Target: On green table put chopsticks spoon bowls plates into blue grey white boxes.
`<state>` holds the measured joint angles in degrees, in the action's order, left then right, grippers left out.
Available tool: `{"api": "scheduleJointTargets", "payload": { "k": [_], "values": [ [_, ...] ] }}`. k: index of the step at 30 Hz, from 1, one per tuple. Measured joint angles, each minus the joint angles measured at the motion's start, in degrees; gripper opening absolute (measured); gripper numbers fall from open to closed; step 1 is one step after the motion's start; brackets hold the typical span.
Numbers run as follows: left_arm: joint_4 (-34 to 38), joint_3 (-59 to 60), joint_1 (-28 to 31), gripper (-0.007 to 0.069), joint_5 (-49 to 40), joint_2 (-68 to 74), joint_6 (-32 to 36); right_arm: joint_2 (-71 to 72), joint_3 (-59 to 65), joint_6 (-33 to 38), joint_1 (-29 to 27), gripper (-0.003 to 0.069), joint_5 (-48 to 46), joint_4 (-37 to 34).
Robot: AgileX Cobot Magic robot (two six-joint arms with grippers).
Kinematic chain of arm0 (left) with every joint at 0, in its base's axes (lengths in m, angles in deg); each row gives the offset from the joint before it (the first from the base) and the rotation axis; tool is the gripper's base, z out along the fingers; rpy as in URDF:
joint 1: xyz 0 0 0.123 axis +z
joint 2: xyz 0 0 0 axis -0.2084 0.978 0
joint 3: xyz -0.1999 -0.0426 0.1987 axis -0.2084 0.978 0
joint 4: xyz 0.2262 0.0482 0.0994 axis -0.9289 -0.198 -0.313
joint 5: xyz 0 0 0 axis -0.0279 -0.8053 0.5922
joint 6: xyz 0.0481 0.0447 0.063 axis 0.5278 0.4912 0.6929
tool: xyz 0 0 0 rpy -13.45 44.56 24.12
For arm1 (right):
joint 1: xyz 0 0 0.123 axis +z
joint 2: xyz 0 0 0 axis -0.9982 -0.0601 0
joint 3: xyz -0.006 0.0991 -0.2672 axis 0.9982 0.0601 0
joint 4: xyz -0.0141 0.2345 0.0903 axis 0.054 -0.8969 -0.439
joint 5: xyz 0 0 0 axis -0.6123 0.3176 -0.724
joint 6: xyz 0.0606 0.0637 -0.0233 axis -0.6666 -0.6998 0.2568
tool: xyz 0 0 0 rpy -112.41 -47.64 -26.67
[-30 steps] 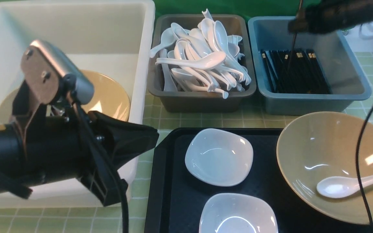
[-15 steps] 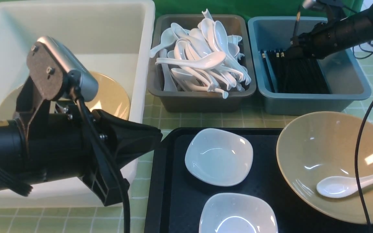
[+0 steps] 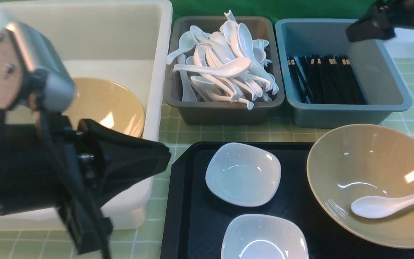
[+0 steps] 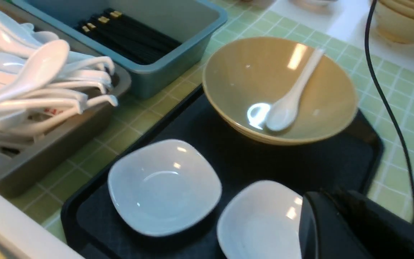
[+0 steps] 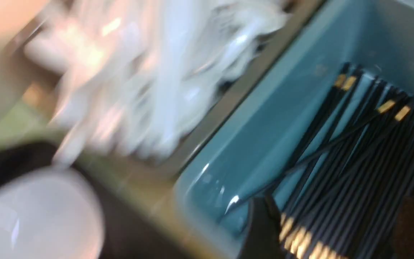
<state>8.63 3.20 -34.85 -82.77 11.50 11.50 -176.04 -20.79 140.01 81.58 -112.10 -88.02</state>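
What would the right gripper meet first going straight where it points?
Probably the black gold-banded chopsticks lying in the blue-grey plastic box; the right gripper points into it, though depth is unclear.

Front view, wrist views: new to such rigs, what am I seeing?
A two-armed robot. The front view looks from between its arms; the others sit on each wrist. On the pale green gridded table: a large white tub holding a tan bowl, a dark grey tub of white spoons, a blue-grey tub of black chopsticks. A black tray carries two white rounded-square dishes and a second tan bowl containing a white spoon. Left jaws shut; right jaws open above the chopsticks, gripping nothing.
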Motion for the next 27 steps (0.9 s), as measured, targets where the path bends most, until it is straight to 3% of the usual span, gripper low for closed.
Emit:
{"api": "scheduleJointTargets", "payload": {
  "k": [4,7,10,14,24,27],
  "values": [
    [-7.12,-2.04,0.0,-0.0001,-5.75,-1.03,-7.38,8.81,13.28,10.22,2.41,0.0467,0.25,7.11],
    [-13.5,-2.24,0.0,-0.0001,-8.69,-1.4,-12.51,13.26,26.8,20.33,7.98,0.0467,0.17,19.76],
    [-14.74,-2.24,0.0,-0.0001,-8.76,-2.36,-13.86,13.54,33.42,17.96,12.29,0.0467,0.48,33.02],
    [-15.02,-2.24,0.0,-0.0001,-8.88,-3.68,-14.06,11.86,36.68,11.53,14.83,0.0467,1.81,43.88],
    [-15.13,-2.24,0.0,-0.0001,-8.88,-4.13,-14.13,6.42,36.87,10.06,15.29,0.0437,2.12,46.89],
    [-15.13,-2.24,0.0,-0.0001,-8.88,-4.13,-14.37,5.14,36.87,9.94,15.29,0.0321,1.96,47.05]
  ]
}}
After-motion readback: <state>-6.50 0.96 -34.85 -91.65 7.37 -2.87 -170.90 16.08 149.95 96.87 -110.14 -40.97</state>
